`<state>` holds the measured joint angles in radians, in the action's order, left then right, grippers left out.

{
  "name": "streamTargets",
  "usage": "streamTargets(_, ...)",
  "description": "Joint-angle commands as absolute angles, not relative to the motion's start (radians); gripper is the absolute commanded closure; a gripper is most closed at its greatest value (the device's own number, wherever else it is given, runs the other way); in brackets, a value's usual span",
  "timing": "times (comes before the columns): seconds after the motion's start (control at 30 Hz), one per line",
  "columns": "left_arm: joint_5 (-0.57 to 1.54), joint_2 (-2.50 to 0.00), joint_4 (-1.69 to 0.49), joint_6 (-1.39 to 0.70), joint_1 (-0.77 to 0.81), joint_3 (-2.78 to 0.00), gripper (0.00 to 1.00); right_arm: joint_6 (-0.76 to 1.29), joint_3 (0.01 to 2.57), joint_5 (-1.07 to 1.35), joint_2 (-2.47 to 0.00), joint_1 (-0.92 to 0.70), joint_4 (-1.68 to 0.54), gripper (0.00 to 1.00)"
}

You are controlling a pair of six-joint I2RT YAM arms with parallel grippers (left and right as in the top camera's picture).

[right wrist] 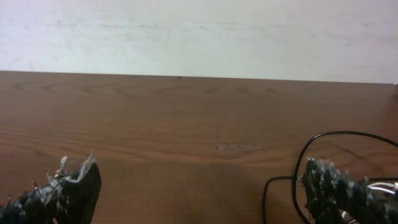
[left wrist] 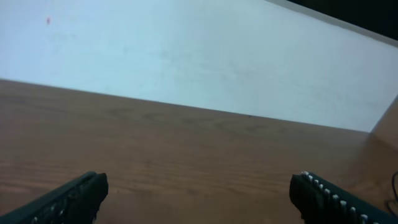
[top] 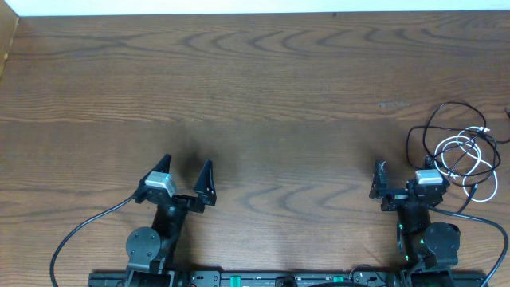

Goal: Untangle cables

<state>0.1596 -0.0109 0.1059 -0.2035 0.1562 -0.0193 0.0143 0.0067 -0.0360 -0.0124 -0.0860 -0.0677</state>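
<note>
The black cable (top: 443, 121) and the white cable (top: 468, 153) lie tangled in loops at the table's right edge. My right gripper (top: 405, 171) is open and empty, just left of the tangle, its right finger beside the loops. In the right wrist view the black cable (right wrist: 306, 153) curves round the right finger of the gripper (right wrist: 199, 186), and a bit of the white cable (right wrist: 380, 184) shows at the lower right. My left gripper (top: 185, 169) is open and empty at the front left, far from the cables. The left wrist view shows its open jaws (left wrist: 199, 193) over bare wood.
The wooden table (top: 255, 88) ends at a white wall along the back. The thicker black arm wires (top: 88, 227) run along the front edge by both arm bases. The cable tangle reaches close to the table's right edge.
</note>
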Motion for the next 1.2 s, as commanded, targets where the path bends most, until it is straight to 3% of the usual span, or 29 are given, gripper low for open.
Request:
streamTargets(0.0, 0.188, -0.002, 0.133, -0.104, 0.176, -0.004, 0.02, 0.003, 0.005, -0.031, -0.006, -0.08, -0.072, 0.01)
streamTargets(0.23, 0.329, -0.002, 0.119, 0.131, 0.177, -0.004, 0.02, 0.003, 0.005, -0.031, -0.006, -0.08, -0.072, 0.01)
streamTargets(0.6, 0.328, -0.001, -0.047, 0.15, 0.178, -0.004, 0.02, 0.003, 0.005, -0.031, -0.006, -0.08, -0.072, 0.01)
streamTargets(1.17, 0.325, -0.001, -0.048, 0.107, 0.178, -0.004, 0.02, 0.003, 0.005, -0.031, -0.006, -0.08, -0.072, 0.01)
